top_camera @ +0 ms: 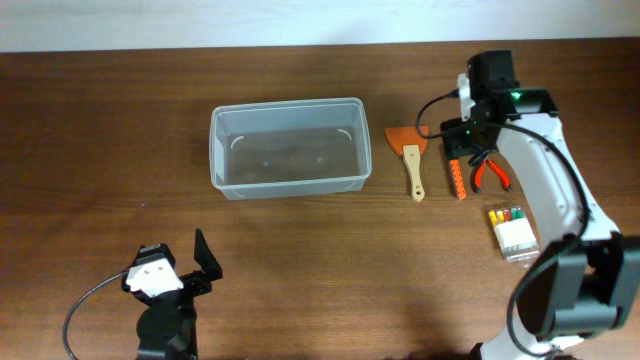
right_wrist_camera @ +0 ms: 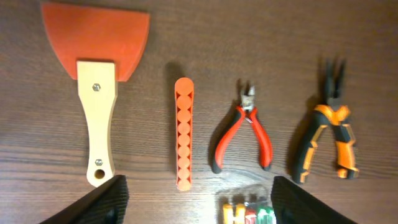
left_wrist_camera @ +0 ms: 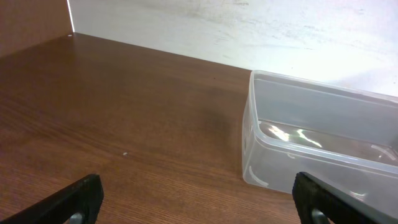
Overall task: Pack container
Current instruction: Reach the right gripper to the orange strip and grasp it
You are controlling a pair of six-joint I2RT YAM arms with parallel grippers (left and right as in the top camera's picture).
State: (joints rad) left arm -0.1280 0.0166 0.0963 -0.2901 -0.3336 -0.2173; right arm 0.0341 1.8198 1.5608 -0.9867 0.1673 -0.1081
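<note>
The clear plastic container [top_camera: 290,148] stands empty at the table's middle back; it also shows at the right of the left wrist view [left_wrist_camera: 323,143]. My left gripper [top_camera: 195,270] is open and empty near the front left, well short of the container; its fingers frame bare table [left_wrist_camera: 199,208]. My right gripper [top_camera: 462,140] hovers open and empty [right_wrist_camera: 199,205] above a row of tools: an orange scraper with a wooden handle [right_wrist_camera: 96,62], an orange bit strip [right_wrist_camera: 183,130], red cutters [right_wrist_camera: 245,130] and orange-black pliers [right_wrist_camera: 326,137].
A small white box of coloured bits [top_camera: 512,230] lies at the right front, its end also showing in the right wrist view [right_wrist_camera: 249,211]. The scraper [top_camera: 410,160], the bit strip [top_camera: 458,178] and the red cutters [top_camera: 490,175] lie just right of the container. A white wall [left_wrist_camera: 249,25] backs the table.
</note>
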